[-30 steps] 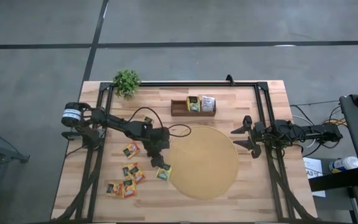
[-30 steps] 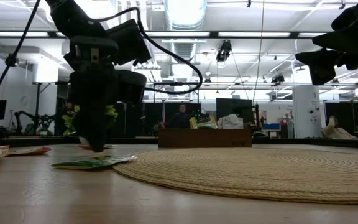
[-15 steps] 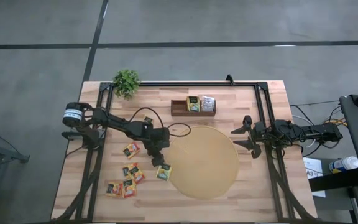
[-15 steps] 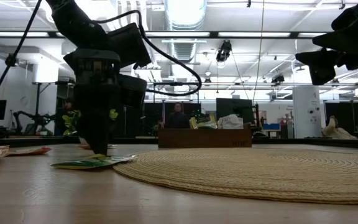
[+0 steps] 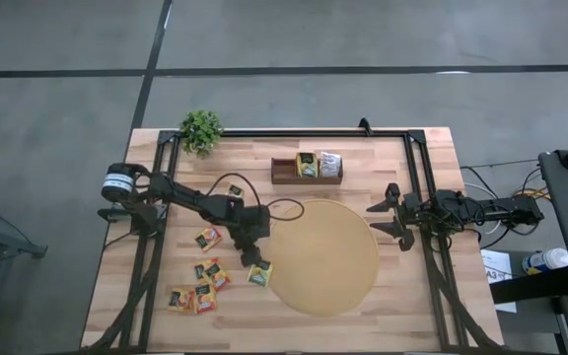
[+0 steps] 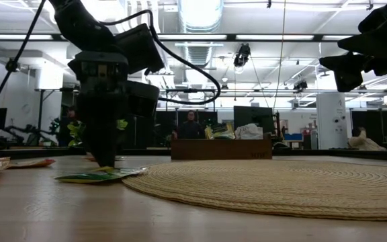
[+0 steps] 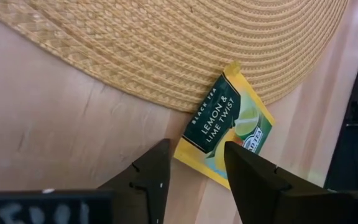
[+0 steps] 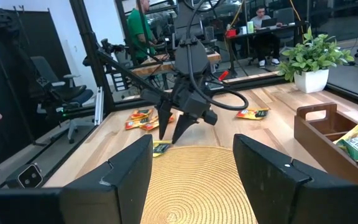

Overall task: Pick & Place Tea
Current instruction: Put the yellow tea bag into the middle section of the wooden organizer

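Just left of the round mat (image 5: pixel 323 258) in the middle of the high view, the left gripper (image 5: pixel 251 258) stands low over a yellow-green tea sachet (image 5: pixel 259 275) that lies flat on the table (image 5: pixel 402 306), one corner on the mat's edge. Its jaws are apart, straddling the sachet's near edge without holding it. More sachets (image 5: pixel 197 286) lie at lower left, others in the wooden tray (image 5: pixel 307 168). At right, the right gripper (image 5: pixel 388 218) hangs with jaws wide.
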